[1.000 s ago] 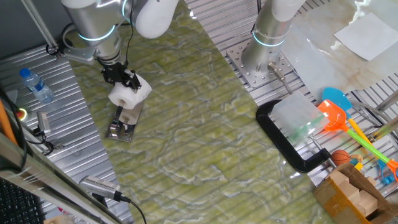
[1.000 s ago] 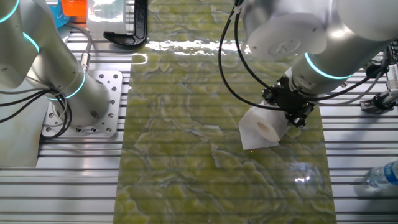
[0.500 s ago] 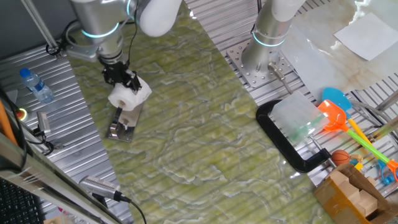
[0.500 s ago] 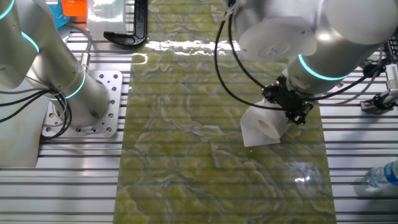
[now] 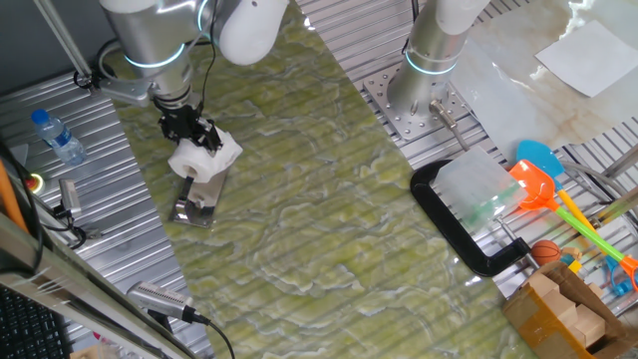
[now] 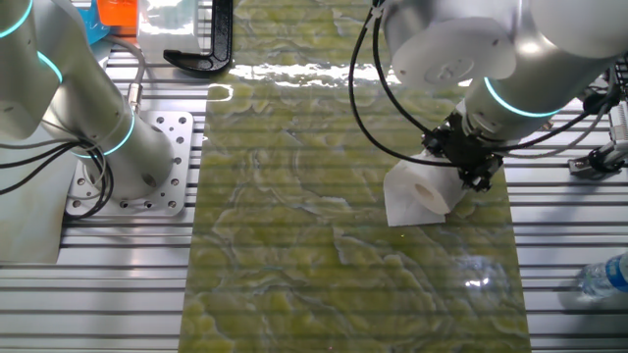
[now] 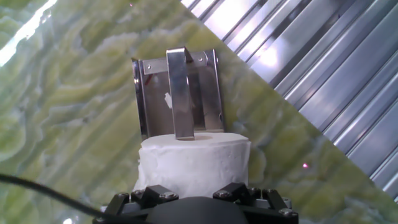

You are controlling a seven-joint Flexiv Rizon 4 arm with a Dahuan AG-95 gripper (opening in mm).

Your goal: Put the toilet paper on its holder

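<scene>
My gripper is shut on the toilet paper, a white roll with a loose sheet hanging from it. In the other fixed view the roll shows its core hole, with the gripper at its right end. The holder is a shiny metal plate lying on the green mat just in front of the roll. In the hand view the roll fills the bottom, and the holder's upright peg reaches to the roll's top edge. The gripper shows only as dark blocks below the roll.
A water bottle lies on the metal slats at the left. A big black C-shaped clamp, coloured toys and a cardboard box are at the right. A second arm's base stands at the back.
The gripper with the roll has shifted slightly towards the holder's foot in the one fixed view; in the other fixed view it moved a little right.
</scene>
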